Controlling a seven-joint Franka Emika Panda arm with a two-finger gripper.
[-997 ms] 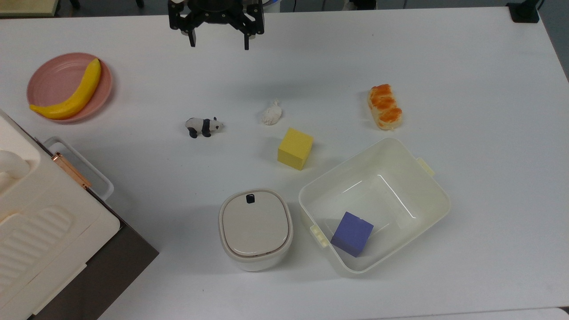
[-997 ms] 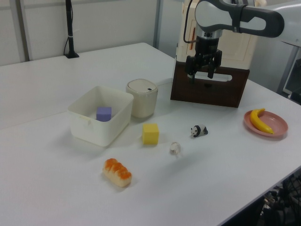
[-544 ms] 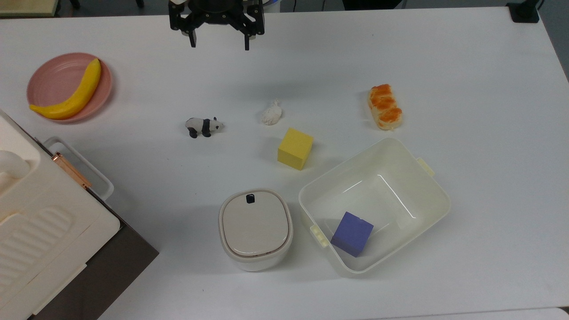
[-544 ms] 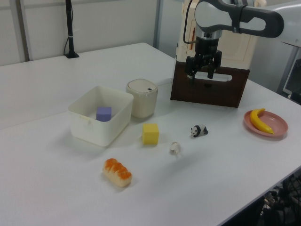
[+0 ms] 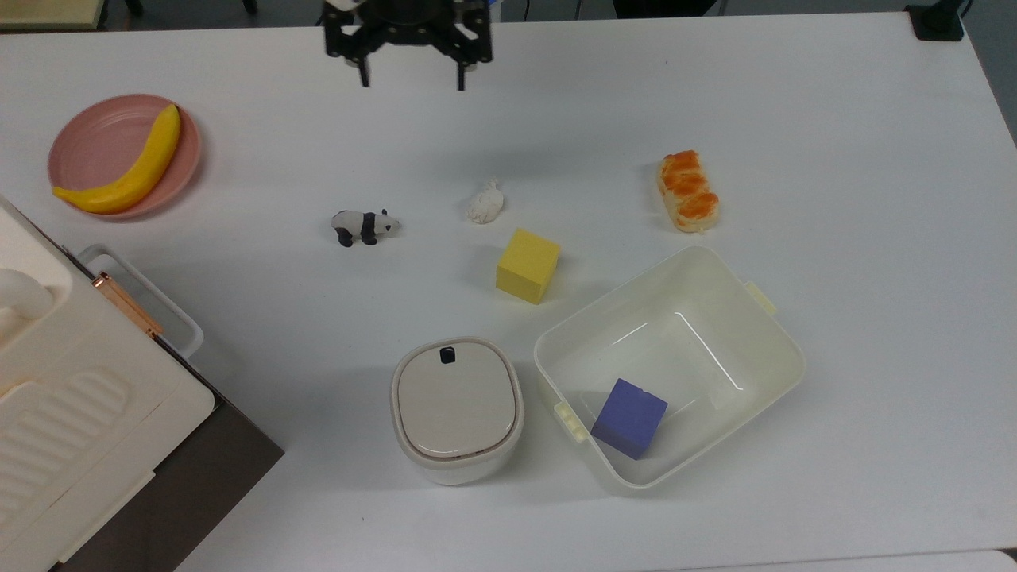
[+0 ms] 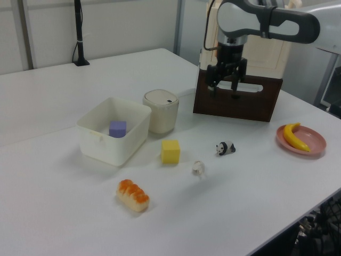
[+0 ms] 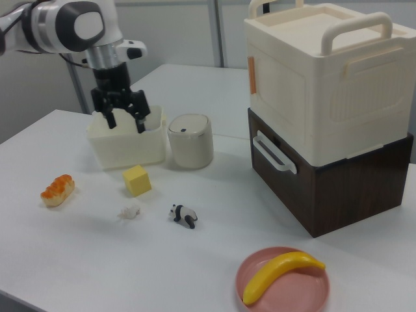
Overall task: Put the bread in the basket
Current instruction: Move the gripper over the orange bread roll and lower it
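**Bread on the desk, hand spread and empty above it**

The bread (image 5: 687, 191) lies on the white desk (image 5: 874, 159), just outside the basket (image 5: 783, 349), toward the desk's far edge in the top view. It does not touch the basket. Inside the basket sits a purple cube (image 5: 629, 418), near one corner.

The hand (image 5: 411, 82) hangs over the far edge of the desk in the top view, well apart from the bread. Its two fingers are spread and they hold nothing. In the top view the upper part of the hand is cut off by the frame.

No writing or brand can be read on any object. The small white lump (image 5: 485, 202) beside the yellow cube (image 5: 527, 265) is hard to identify. The stacked boxes (image 7: 325, 110) are cut off in the top view.
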